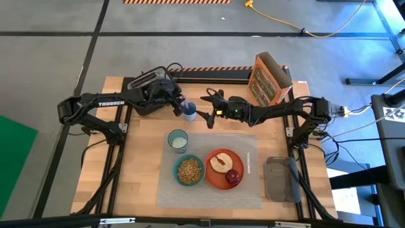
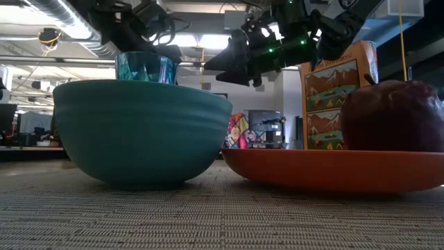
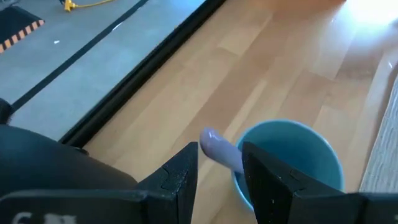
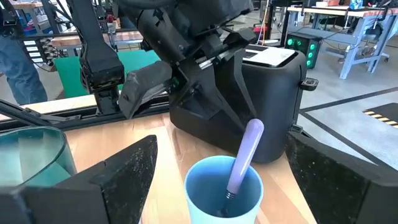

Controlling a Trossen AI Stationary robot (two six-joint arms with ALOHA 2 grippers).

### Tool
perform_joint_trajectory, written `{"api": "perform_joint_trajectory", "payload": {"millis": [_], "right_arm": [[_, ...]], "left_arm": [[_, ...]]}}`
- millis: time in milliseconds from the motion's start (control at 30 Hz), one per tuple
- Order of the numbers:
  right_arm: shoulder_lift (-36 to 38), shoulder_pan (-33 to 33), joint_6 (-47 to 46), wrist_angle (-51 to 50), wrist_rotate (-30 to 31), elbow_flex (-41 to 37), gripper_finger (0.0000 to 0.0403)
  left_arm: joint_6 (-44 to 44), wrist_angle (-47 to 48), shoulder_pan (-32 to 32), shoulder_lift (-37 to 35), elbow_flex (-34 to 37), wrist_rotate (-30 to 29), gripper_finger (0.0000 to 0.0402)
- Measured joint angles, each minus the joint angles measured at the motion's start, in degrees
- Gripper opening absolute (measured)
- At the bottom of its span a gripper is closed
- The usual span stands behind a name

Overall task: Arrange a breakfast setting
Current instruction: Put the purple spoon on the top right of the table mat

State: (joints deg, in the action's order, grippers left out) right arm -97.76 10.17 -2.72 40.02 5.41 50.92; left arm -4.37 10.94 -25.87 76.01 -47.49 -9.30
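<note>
I'm reaching for the lavender-handled spoon (image 3: 214, 144) with the left tool (image 3: 219, 180), not yet pinching it inside the small blue cup (image 1: 189, 111) behind the grey placemat (image 1: 253, 190); right tool (image 1: 207, 109) hanging wide open, empty. Next: lifting spoon out toward the mat.

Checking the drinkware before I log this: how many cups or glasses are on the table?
2. A clear glass stands at the placemat's far left corner. A blue cup with a lavender-handled utensil sits behind it, between both grippers.

White capitals reading "TROSSEN" are showing along the left arm (image 1: 101, 103) in the high view. The cereal box (image 1: 268, 80) at the table's far right is carrying print too small to read
</note>
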Motion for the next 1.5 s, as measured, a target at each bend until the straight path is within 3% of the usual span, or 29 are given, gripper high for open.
{"api": "perform_joint_trajectory", "payload": {"millis": [333,767,1200,1333,1500], "right_arm": [[0.0,0.0,0.0,0.0,0.0,0.0,0.0339],[0.0,0.0,0.0,0.1,0.0,0.0,0.0339],[0.0,0.0,0.0,-0.2,0.0,0.0,0.0339],[0.0,0.0,0.0,-0.7,0.0,0.0,0.0339],[0.0,0.0,0.0,-1.1,0.0,0.0,0.0339]], "left_arm": [[-1.4,-7.8,-0.2,0.0,3.4,-1.5,0.0121],[-1.0,-8.7,-0.6,2.5,3.5,0.8,0.0119],[-2.3,-8.8,-0.7,2.5,3.5,0.5,0.0037],[-4.1,-9.0,-0.2,2.5,3.5,0.4,0.0047],[-1.0,-13.1,1.1,1.9,3.5,-0.8,0.0096]]}}
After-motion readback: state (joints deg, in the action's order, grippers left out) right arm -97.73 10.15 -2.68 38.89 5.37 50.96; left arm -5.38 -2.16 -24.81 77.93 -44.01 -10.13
